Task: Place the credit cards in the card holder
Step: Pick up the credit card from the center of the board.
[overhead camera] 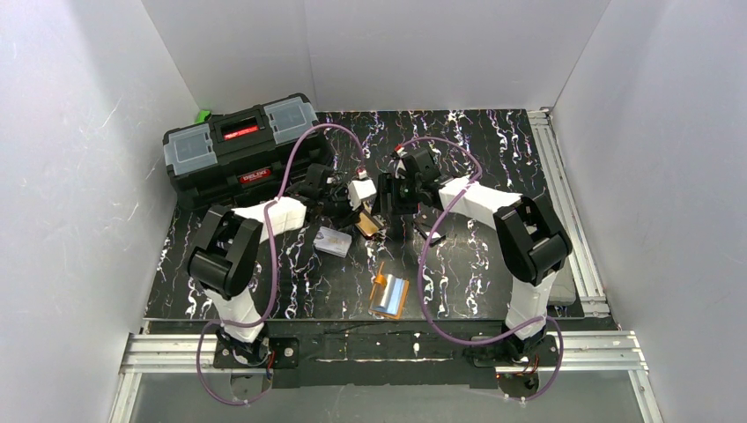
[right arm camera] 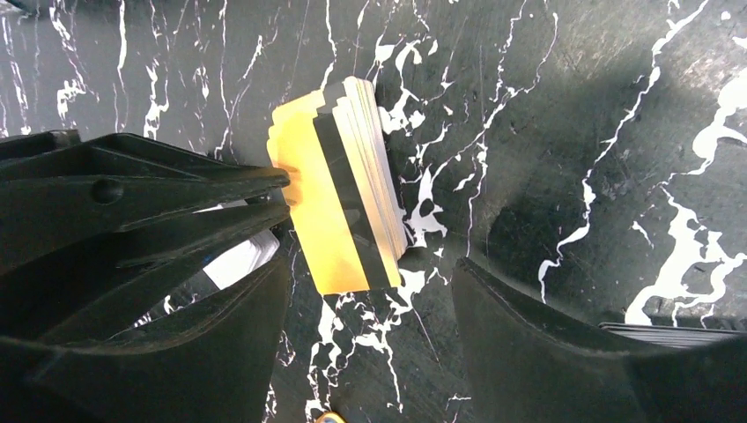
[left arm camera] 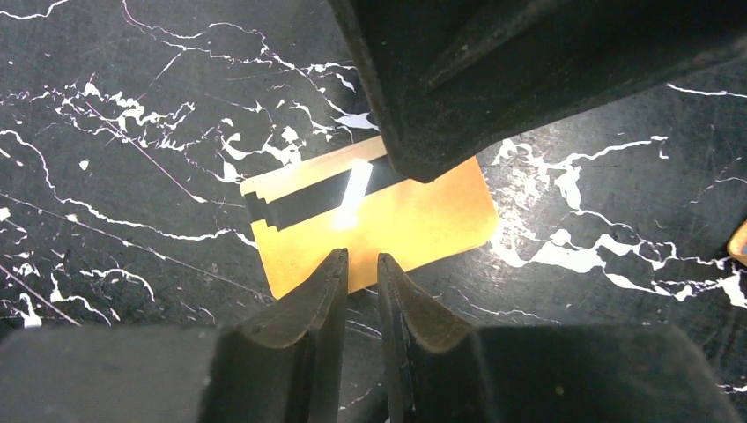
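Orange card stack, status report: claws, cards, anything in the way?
Left claw nearly shut at edge of orange card stack, grip unclear. Right claw open wide over it. Card holder lying open, nothing blocking it.

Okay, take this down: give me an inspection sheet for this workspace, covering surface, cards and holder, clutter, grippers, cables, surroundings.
Surface: black table with white veining.
Job's things: fanned stack of cards, the top one orange with a dark stripe, between the two grippers; pale card flat on the table just left of it; card holder lying open near the front edge, sleeves up, apart from the cards.
Clutter: black toolbox at the back left, lid shut.
Grippers: left gripper nearly closed, tips at the orange card stack's edge, grip unconfirmed; right gripper open, straddling that stack.
Cables: a purple cable loops off each arm.
Surroundings: white walls on three sides; metal rails along front and right.
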`<state>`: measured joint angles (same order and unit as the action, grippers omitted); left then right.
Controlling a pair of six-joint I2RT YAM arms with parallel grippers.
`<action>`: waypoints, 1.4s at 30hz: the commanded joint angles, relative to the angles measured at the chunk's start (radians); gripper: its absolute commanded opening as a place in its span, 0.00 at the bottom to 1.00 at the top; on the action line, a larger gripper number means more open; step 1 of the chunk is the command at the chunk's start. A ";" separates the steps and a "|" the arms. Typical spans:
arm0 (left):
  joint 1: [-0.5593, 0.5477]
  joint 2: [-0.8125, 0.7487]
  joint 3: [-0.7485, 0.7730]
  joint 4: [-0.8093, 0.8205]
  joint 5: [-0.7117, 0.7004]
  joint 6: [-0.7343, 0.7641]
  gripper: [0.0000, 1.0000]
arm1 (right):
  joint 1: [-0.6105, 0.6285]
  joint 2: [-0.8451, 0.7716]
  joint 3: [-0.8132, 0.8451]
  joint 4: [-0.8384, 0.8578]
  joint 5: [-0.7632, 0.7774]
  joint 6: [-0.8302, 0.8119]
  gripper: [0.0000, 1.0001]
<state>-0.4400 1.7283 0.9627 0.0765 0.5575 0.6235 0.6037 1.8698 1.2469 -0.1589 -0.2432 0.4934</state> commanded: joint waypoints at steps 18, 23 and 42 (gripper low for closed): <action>0.192 -0.378 -0.098 -0.364 0.011 0.037 0.31 | 0.126 -0.067 -0.025 0.149 -0.079 0.007 0.77; 0.207 -0.365 -0.120 -0.416 0.030 0.088 0.36 | 0.197 -0.020 0.003 0.150 -0.058 -0.020 0.77; 0.285 -0.092 0.048 -0.589 0.150 -0.114 0.62 | 0.245 -0.025 -0.086 0.275 0.062 -0.031 0.70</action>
<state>-0.1566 1.6020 0.9611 -0.4404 0.6296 0.5529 0.8402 1.8709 1.1908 0.0345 -0.2035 0.4572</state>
